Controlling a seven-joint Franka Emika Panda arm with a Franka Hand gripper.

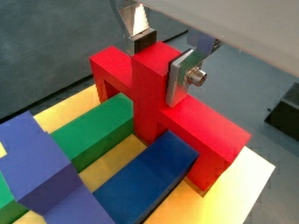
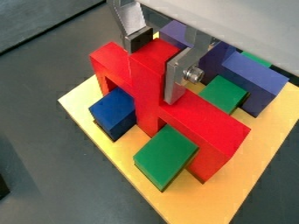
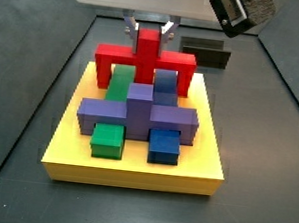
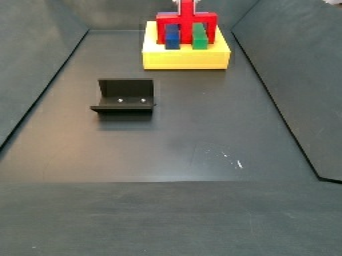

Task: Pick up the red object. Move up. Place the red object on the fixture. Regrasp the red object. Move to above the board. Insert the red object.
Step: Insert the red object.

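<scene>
The red object [image 1: 198,122] stands upright at one end of the yellow board [image 1: 251,188], its crossbar over the slots and its legs down at the board's surface. My gripper [image 1: 160,61] is shut on its central stem, one silver finger [image 1: 177,74] flat against each side. One side view shows the same: the gripper [image 3: 150,28] is above the red object [image 3: 144,56] at the far end of the board [image 3: 133,167]. The black fixture [image 4: 124,97] stands empty on the floor, well away from the board [image 4: 187,58].
On the board a green block [image 2: 166,156] and a blue block [image 2: 114,111] lie under the red crossbar, and a purple cross-shaped block [image 3: 138,112] sits in the middle. A dark grey floor with raised side walls surrounds the board.
</scene>
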